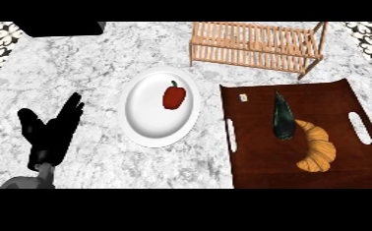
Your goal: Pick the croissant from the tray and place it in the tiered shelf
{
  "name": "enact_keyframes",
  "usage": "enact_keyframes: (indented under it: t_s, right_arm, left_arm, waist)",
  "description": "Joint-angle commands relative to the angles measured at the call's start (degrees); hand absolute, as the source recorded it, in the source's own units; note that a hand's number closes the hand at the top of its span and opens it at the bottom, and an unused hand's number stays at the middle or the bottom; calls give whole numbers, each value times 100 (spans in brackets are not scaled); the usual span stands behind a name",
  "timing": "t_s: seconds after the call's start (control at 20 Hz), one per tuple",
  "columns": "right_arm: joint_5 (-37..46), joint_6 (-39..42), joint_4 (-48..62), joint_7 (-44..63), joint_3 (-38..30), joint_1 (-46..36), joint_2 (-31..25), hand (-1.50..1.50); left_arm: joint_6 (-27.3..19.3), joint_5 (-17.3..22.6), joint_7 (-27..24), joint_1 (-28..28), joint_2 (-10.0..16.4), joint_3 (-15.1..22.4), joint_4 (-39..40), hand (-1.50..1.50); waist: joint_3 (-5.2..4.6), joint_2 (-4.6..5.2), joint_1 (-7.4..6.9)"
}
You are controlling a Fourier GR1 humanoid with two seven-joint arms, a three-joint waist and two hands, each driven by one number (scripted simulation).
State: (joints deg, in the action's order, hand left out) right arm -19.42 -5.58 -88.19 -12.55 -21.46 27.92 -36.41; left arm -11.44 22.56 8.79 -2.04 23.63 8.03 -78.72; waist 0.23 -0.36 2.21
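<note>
Your croissant (317, 149) lies on the dark tray (254, 146) at the right of the surface, in the tray's near right part, curved like a crescent with its upper tip pointing toward a long dark vegetable (282, 117). That tip looks to be touching the vegetable's lower end or lying just beside it; from this steep angle you cannot tell which.

Expect the croissant to be light, soft and flaky. It should give under the fingers and could crumble or tear if pinched at a thin tip. The thick middle of the arc is the better place to take hold, with fingers on the outer curve and the thumb on the inner one, well away from the vegetable, so you do not drag it along.

Your left hand (47, 131) rests at the lower left, well apart from the tray, fingers (69, 109) straight and pointing up, released and holding nothing. Your right hand does not show at all, though it is the nearer side to the tray.

The wooden shelf (247, 43) stands beyond the tray at the far edge. Between your left hand and the tray sits a white plate (145, 127) with a red pepper (173, 96) on it.
</note>
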Motion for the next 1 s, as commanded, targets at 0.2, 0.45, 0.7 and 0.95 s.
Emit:
enact_keyframes:
  t_s: [0.2, 0.45, 0.7, 0.95]
  right_arm:
    - [-430, 1047, -1828, 873, -484, 1212, -602, -150]
    - [-200, 940, -2527, 2184, -432, 1237, -1007, -150]
    - [129, 83, -3274, 4094, -146, 634, -1301, -150]
    - [957, -678, -3786, 5602, 595, 52, -1471, -150]
  left_arm:
    - [-119, -91, 606, -281, -162, 89, 249, 0]
    - [146, -106, 249, 133, -310, 181, 251, 0]
    - [141, -180, 307, -81, -250, 57, 283, 0]
    - [219, -175, 504, 87, -269, 147, 0, 0]
  waist:
    - [-40, 29, -46]
    - [-39, 44, -183]
    - [-36, 66, -291]
    - [-34, 66, -390]
